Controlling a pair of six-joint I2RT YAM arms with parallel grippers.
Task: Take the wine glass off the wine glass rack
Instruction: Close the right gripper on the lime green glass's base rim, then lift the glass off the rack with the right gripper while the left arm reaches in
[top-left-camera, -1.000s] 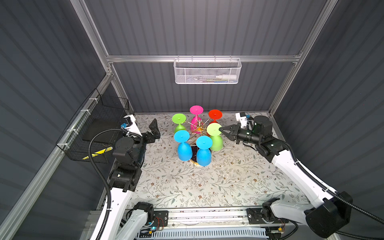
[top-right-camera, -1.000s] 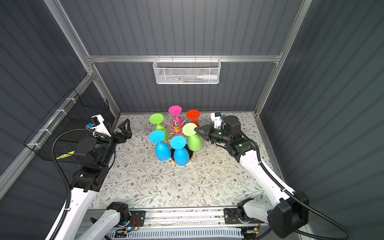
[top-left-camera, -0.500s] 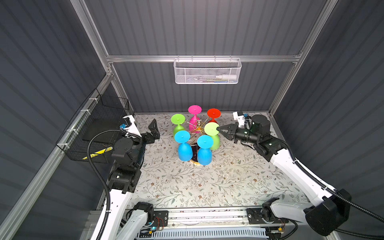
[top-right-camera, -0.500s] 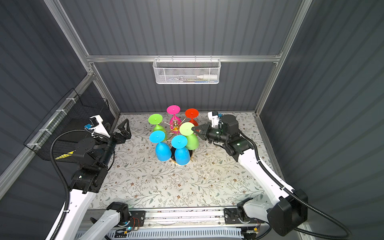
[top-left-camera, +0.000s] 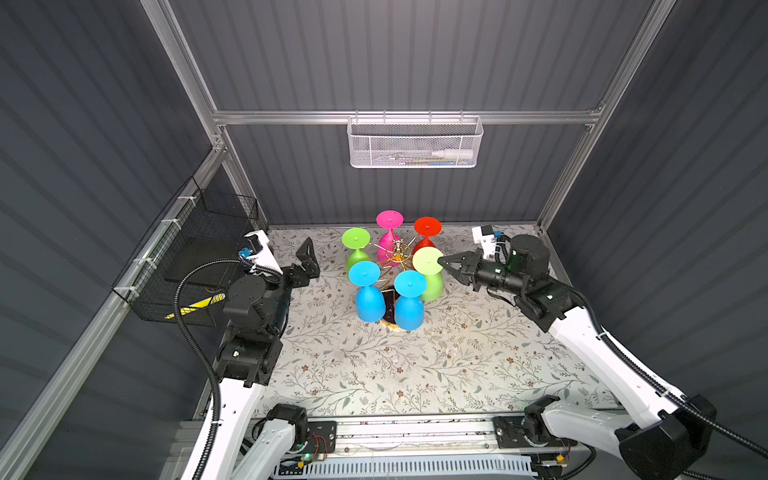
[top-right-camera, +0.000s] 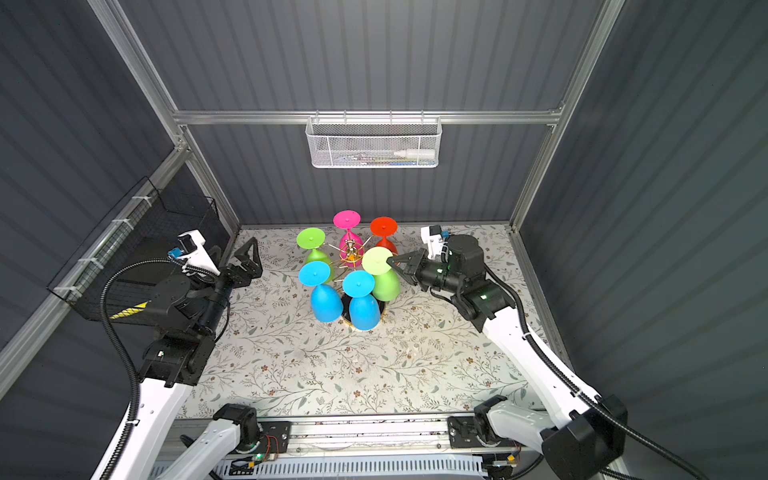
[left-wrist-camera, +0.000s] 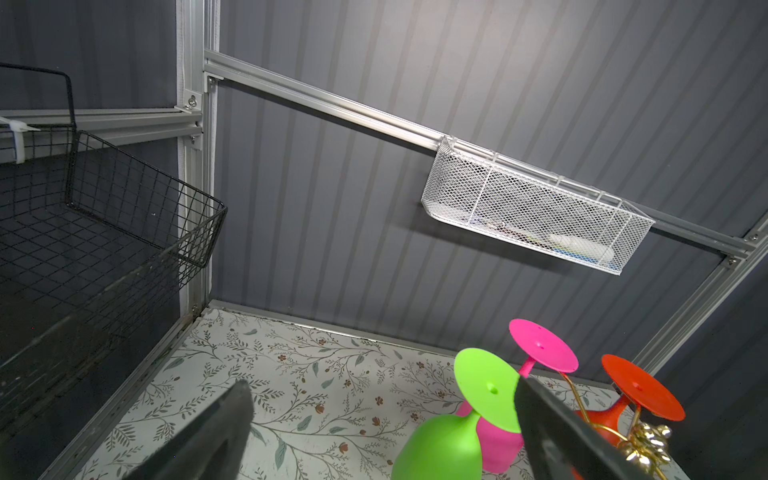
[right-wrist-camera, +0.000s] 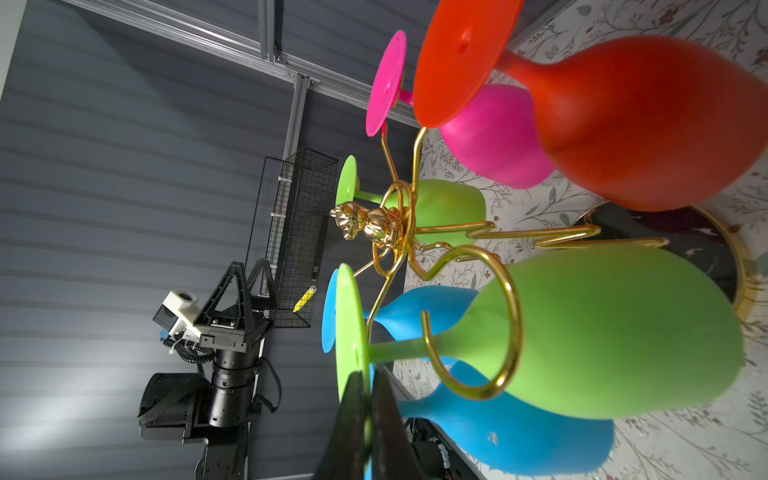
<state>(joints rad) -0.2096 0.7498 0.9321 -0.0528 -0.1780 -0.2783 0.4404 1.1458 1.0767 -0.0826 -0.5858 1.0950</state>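
The right gripper (top-left-camera: 441, 262) pinches the foot rim of the lime-green wine glass (top-left-camera: 432, 286) hanging bowl-down, already off the thin gold wire rack (top-left-camera: 397, 252); next, I'd say, move it clear of the rack.

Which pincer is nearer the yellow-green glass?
Right. The right pincer is shut on the yellow-green glass at its foot rim; the left pincer, open, sits beyond the rack, apart.

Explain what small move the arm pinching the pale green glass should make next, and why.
Probably draw the pale green wine glass outward, away from the middle of the wine glass rack. The right gripper is shut on its foot, and its stem sits outside the gold wire loop, so it likely can move clear.
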